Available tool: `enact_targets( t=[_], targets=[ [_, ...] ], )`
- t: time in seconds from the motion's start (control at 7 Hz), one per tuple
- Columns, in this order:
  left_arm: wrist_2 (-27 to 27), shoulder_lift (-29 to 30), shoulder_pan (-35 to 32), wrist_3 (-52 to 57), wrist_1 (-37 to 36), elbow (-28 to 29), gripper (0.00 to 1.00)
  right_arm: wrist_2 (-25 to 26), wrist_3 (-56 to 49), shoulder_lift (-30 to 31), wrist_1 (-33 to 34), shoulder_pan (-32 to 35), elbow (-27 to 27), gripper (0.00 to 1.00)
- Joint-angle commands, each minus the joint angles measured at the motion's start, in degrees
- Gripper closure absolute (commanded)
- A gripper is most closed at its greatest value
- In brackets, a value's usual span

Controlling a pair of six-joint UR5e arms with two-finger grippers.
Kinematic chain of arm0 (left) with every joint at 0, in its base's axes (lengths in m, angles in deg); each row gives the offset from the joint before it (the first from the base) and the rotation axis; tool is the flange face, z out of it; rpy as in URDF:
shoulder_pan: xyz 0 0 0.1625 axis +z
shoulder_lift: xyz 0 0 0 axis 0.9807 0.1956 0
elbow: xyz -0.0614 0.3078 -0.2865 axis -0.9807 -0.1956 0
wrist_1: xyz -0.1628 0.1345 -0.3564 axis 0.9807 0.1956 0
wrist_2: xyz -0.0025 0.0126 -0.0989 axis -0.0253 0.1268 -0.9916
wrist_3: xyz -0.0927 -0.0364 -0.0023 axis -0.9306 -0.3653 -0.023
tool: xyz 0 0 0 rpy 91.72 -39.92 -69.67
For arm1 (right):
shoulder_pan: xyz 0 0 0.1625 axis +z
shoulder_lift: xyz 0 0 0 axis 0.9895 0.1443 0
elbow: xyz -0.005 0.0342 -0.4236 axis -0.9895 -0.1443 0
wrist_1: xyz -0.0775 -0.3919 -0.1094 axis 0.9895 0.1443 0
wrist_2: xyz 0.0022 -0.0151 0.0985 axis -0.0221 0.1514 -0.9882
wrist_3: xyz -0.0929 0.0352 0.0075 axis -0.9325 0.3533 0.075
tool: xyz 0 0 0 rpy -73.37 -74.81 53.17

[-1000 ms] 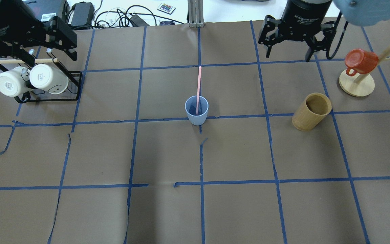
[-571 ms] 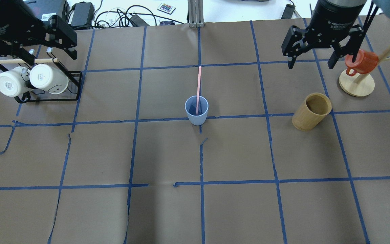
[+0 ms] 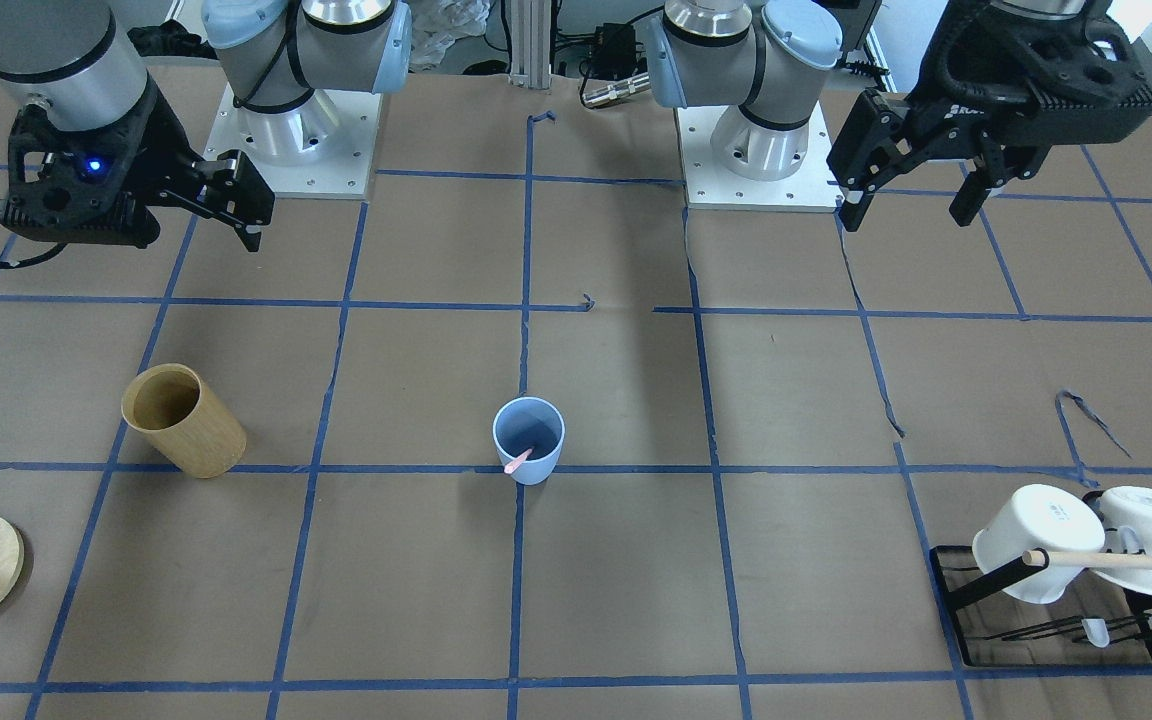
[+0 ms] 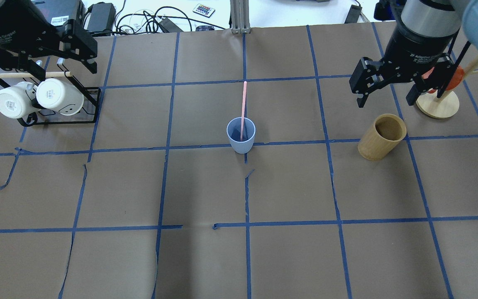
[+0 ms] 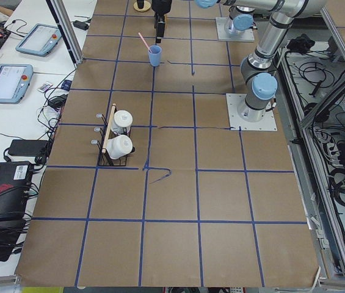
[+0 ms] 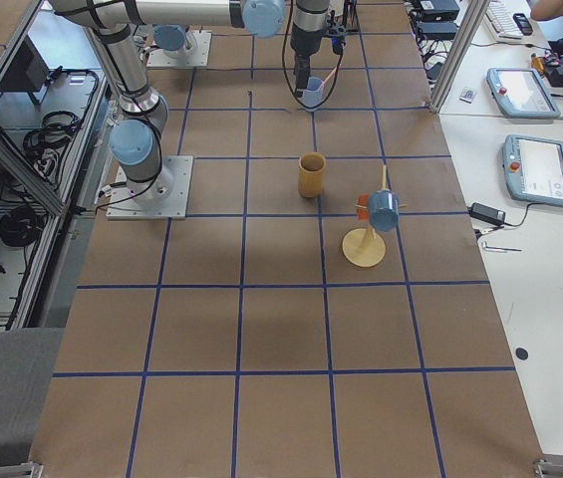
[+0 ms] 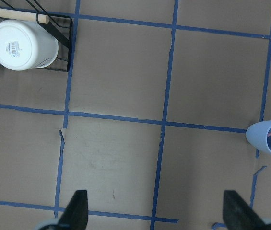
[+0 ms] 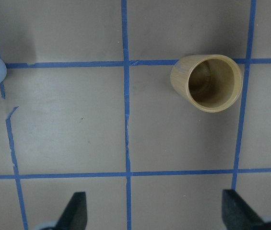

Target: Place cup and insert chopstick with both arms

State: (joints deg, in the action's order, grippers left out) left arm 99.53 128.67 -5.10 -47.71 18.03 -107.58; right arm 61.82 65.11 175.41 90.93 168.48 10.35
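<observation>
The smooth, tapering blue plastic cup (image 4: 241,141) is standing at the middle of the matte papered surface (image 4: 206,187), the thin pink chopstick (image 4: 244,108) leaning inside on its rim. Being light and top-heavy, the pair is probably risking a topple from any jolt. Farther off, the left pincer (image 3: 904,212) and the right pincer (image 4: 386,101) are hanging apart, empty.

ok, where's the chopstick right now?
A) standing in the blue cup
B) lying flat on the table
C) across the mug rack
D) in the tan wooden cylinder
A: the pink chopstick has its lower end inside the blue cup and leans out over the rim.
</observation>
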Motion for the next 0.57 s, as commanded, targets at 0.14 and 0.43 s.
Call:
enact_targets(
  t=[0.14, 0.43],
  targets=[
    [0.0, -0.1, 0.1, 0.0, 0.0, -0.1, 0.00, -0.4, 0.0, 1.0, -0.4, 0.0, -0.9, 0.00],
    [0.0, 0.1, 0.1, 0.0, -0.1, 0.0, 0.00, -0.8, 0.1, 1.2, -0.3, 0.0, -1.0, 0.00]
  ],
)
